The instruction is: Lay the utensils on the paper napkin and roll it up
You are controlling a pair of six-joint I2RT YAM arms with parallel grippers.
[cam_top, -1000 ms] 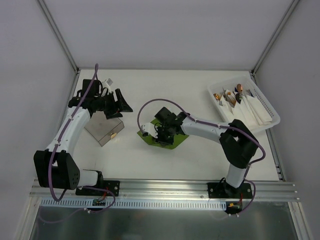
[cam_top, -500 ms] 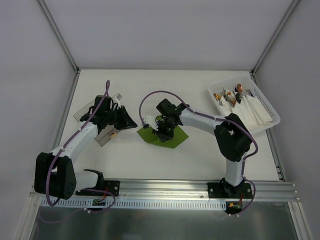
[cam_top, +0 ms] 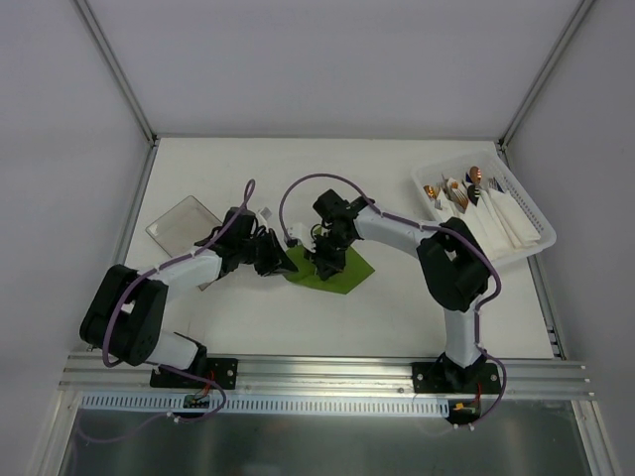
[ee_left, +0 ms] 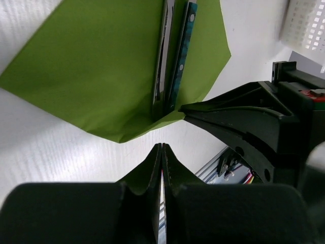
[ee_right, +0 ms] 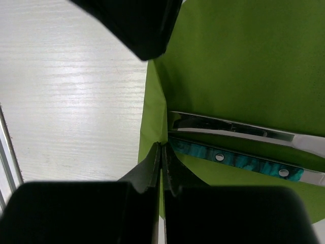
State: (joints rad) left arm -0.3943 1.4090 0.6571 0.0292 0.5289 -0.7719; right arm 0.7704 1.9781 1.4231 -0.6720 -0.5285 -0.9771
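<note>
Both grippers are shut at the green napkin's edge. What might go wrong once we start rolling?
1. Only the right gripper pinches the green paper napkin; pulling may tear it.
2. The teal-handled utensil and silver utensil lie loose beside that edge; lifting it may slide them off.

top external: fixed high above the near edge of the bench [cam_top: 397, 178], looking steeply down on its whole surface from afar. left wrist: mounted close behind the left end effector [ee_left: 161, 148], looking along its fingers at the paper napkin [ee_left: 96, 66] from very near; right wrist: likewise behind the right end effector [ee_right: 160, 148]. all three views share the napkin, and both wrist views share the utensils [ee_right: 233, 133] lying on it, each also catching the opposite end effector.
</note>
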